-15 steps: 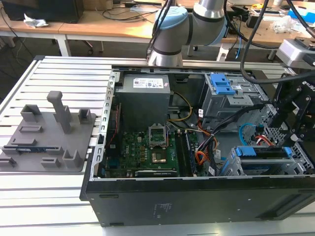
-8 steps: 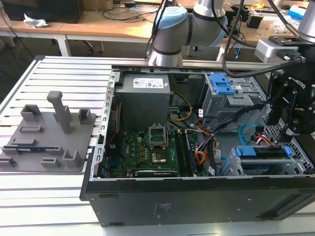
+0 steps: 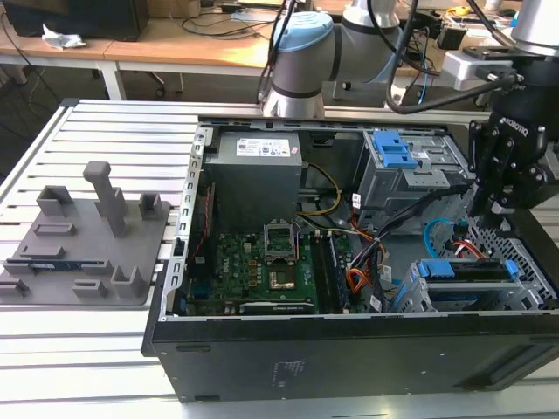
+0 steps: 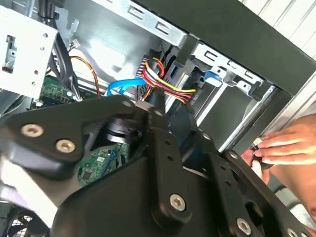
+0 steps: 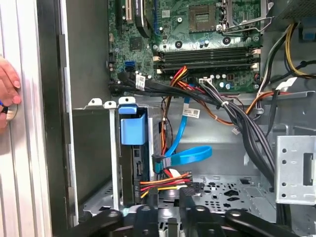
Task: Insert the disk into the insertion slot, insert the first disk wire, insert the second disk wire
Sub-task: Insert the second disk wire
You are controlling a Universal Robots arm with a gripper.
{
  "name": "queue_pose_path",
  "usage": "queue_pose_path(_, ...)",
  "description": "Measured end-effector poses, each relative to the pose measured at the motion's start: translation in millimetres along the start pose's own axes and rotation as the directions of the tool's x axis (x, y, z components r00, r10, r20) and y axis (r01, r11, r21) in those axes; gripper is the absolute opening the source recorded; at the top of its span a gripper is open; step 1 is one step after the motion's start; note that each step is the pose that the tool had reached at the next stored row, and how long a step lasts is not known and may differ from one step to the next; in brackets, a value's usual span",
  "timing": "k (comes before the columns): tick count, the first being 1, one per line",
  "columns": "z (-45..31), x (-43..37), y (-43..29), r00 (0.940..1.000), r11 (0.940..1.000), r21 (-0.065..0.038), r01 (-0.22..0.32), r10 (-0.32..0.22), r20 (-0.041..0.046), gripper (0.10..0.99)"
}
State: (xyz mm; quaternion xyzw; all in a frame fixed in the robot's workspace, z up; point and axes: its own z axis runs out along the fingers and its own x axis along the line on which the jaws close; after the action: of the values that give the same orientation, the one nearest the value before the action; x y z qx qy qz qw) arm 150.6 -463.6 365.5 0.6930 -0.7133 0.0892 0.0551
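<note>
An open black computer case (image 3: 349, 358) lies on its side on the slatted metal surface (image 3: 105, 131), taking up most of the half toward the exterior view's right. Beside it, near the surface's edge at the exterior view's left, sits a grey fixture block (image 3: 83, 236) with upright pegs. Behind the case stands the base of the robot arm (image 3: 301, 52).

Inside the case, a green motherboard (image 3: 262, 262) fills the lower middle, with a grey power supply (image 3: 258, 179) above it. In the far corner at the exterior view's right is a taller grey bay with a blue latch (image 3: 393, 153). In the near corner on that same side is the insertion slot (image 3: 463, 292), a grey perforated cage, and the disk (image 3: 463, 269) in its blue carrier already sits inside it; in the first wrist view the carrier's blue tab (image 5: 133, 129) stands at the mouth of the cage.

The end effector (image 3: 500, 202) hangs inside the case just above the cage. In both wrist views its dark fingers are still apart near a power connector (image 5: 195, 187) trailing red, yellow and black wires (image 4: 165, 81), just beside the end of the disk. A flat blue data cable (image 5: 190, 154) loops nearby, its plug meeting the disk's end.

A person's hand (image 4: 284, 148) rests on the surface at the outer wall of the case.
</note>
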Motion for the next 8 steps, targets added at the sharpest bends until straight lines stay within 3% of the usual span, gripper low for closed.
queue_pose_path(1, -0.6, -1.4, 1.0, 1.0, 1.0, 0.001, 0.002, -0.002, -0.0069, 0.271)
queue_pose_path(4, -1.5, -2.5, 5.5, 0.9997, 1.0, 0.002, 0.005, -0.005, -0.0255, 0.271)
queue_pose_path(8, -3.2, -1.8, 15.1, 0.9982, 0.9999, 0.003, 0.011, -0.01, -0.059, 0.271)
